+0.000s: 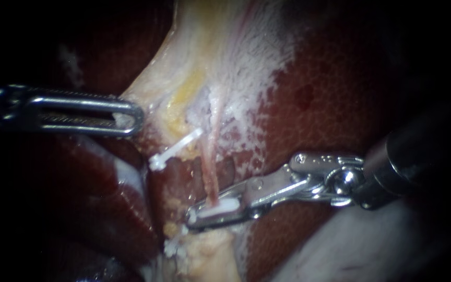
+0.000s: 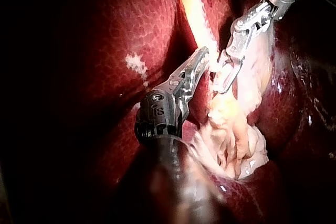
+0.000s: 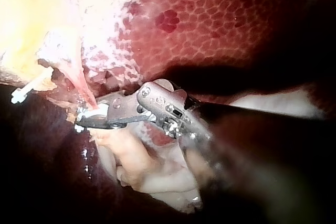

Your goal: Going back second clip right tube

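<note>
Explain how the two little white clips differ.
The upper clip sits free, touched by no instrument; the lower clip is gripped by the right instrument. The upper clip is tilted; the lower clip lies almost level. The upper clip lies beside the pink tube; the lower clip meets that tube's lower end. Both are small and white. The left instrument only grips pale tissue.

Endoscope light pools on the pale tissue [image 1: 225, 62] at centre, the liver [image 1: 340, 104] falling to black at its outer edges. Glare flares off the right instrument [image 1: 200, 215], its white clip [image 1: 217, 208] and the left instrument [image 1: 129, 117]; wet highlights speckle both wrist views.
</note>
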`<state>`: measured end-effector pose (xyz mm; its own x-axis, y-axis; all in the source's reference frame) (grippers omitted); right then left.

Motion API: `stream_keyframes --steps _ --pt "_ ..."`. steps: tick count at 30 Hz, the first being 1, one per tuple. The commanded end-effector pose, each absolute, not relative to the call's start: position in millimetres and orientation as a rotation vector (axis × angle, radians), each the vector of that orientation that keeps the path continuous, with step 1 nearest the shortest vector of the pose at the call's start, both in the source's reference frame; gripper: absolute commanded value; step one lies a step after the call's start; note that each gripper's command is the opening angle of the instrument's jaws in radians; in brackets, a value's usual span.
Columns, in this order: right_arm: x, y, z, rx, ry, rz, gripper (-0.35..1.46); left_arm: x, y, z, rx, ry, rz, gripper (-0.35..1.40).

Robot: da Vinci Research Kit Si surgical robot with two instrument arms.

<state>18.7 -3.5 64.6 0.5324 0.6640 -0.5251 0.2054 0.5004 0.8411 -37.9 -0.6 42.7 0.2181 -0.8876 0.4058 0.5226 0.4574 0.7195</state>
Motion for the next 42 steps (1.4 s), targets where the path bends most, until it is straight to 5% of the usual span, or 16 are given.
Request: stream_keyframes --steps 1,15,26,42 --pt "18.7 -3.5 64.6 1.044 1.006 0.342 -0.35 -37.9 -0.6 42.7 0.485 -0.898 -1.031 -0.35" --pt "18.6 -3.5 64.5 1.037 1.008 0.347 -0.35 -37.9 -0.6 42.8 0.485 -0.899 -1.03 -0.35" --pt "17.9 -3.5 63.5 0.849 1.099 0.343 0.39 -37.7 -0.6 42.9 0.485 -0.899 -1.03 -0.35" --pt "15.9 -2.2 62.3 0.659 1.166 0.289 0.6 -37.6 -0.5 43.0 0.483 -0.898 -1.03 -0.35"
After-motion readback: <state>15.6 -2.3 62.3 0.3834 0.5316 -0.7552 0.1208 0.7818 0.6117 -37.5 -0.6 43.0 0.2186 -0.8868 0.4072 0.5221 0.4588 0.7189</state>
